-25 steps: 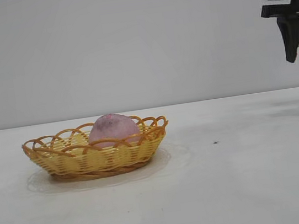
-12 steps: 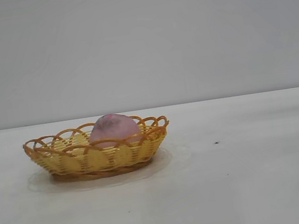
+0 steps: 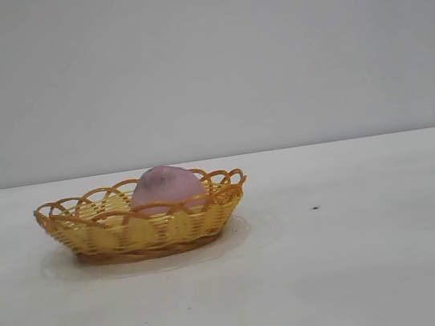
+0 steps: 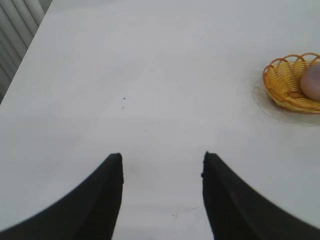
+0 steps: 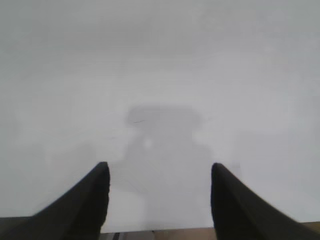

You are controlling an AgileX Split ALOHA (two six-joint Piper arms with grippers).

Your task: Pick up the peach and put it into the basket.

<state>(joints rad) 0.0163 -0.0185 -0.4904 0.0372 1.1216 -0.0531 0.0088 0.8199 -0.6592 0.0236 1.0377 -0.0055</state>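
The dusty-pink peach [image 3: 166, 188] lies inside the yellow-tan wicker basket [image 3: 98, 232] at the left of the white table in the exterior view. Neither arm shows in that view. In the left wrist view the basket [image 4: 282, 85] with the peach [image 4: 312, 82] lies far off; my left gripper [image 4: 162, 157] is open and empty over bare table. My right gripper [image 5: 159, 170] is open and empty over bare table near the table's edge, with its shadow below.
A small dark speck [image 3: 315, 208] lies on the table right of the basket. Grey slats [image 4: 20, 25] stand beyond the table's edge in the left wrist view. A brown strip [image 5: 165, 235] beyond the table edge shows in the right wrist view.
The right gripper, seen at the upper right one second ago, has left the exterior view. The basket and the peach have not moved.
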